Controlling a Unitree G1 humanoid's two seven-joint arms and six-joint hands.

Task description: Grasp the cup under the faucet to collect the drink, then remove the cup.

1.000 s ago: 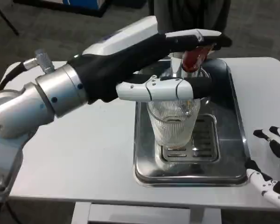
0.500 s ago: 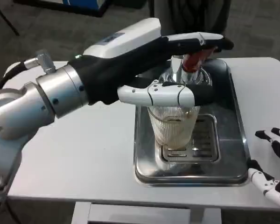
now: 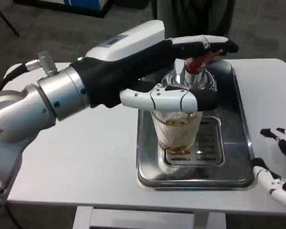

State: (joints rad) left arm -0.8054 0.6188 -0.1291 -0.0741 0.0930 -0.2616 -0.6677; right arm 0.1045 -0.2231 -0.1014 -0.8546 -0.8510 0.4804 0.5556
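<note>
Left hand (image 3: pixel 167 78) is reaching in over the metal drip tray (image 3: pixel 240 143), above the ribbed glass cup (image 3: pixel 177 131) — one finger passes in front of the cup without holding it, the upper fingers are on the faucet's red handle (image 3: pixel 198 63), so that hand is working the tap. The cup stands upright on the tray's slotted grate (image 3: pixel 207 145), right under the chrome faucet (image 3: pixel 181 74), and there's amber drink in it, filling the lower part. The tray sits toward the far right portion of the white surface (image 3: pixel 86 157). Down at the near right corner, the right hand (image 3: pixel 279 167) waits off the tray's edge, fingers spread apart and holding nothing.
</note>
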